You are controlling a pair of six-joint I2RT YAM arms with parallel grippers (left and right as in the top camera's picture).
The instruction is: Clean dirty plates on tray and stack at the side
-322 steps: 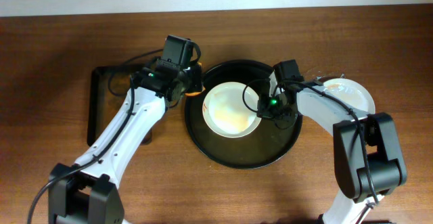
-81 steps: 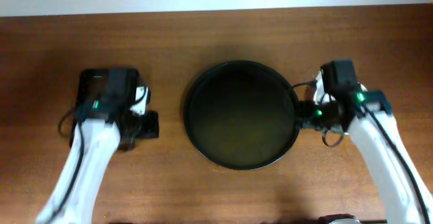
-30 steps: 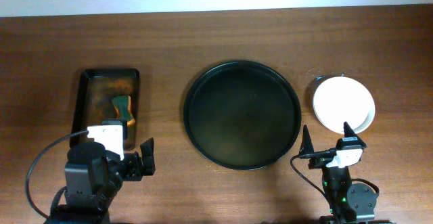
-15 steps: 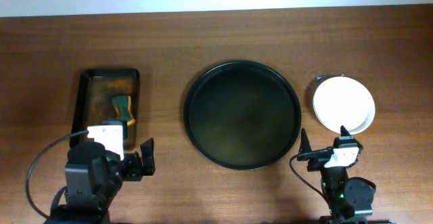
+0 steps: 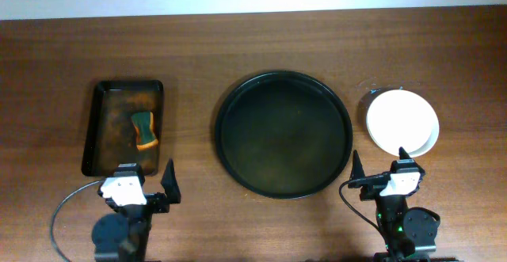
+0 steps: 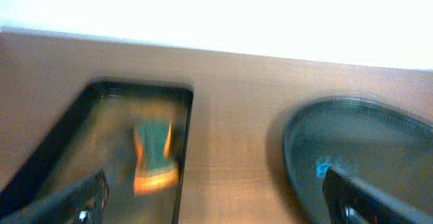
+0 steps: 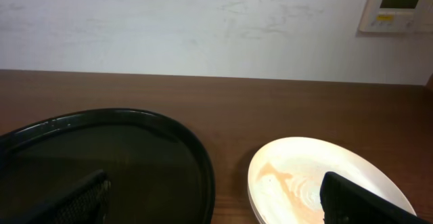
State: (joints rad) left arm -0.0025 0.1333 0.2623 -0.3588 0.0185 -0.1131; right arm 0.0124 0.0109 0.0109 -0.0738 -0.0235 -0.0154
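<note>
The round black tray [image 5: 283,134] lies at the table's centre with nothing on it. To its right the plates [image 5: 402,123] sit in a stack on the table, a white one on top. In the right wrist view the top plate [image 7: 318,176] shows faint orange streaks, and the tray's rim [image 7: 199,153] is to its left. My right gripper [image 5: 380,167] is open near the front edge, below the stack. My left gripper [image 5: 136,183] is open at the front left. Both grippers [image 6: 216,207] [image 7: 216,207] have nothing between their fingers.
A rectangular rusty-brown tray [image 5: 107,127] at the left holds a green and orange sponge [image 5: 144,130]. In the blurred left wrist view the sponge [image 6: 154,153] shows ahead of the gripper, with the black tray [image 6: 379,132] to its right. A white wall runs behind the table.
The left arm has drawn back toward the table's front edge, uncovering the near end of the rectangular tray. The right arm has moved from over the black tray to the front right. Earlier, the plate left the black tray.
</note>
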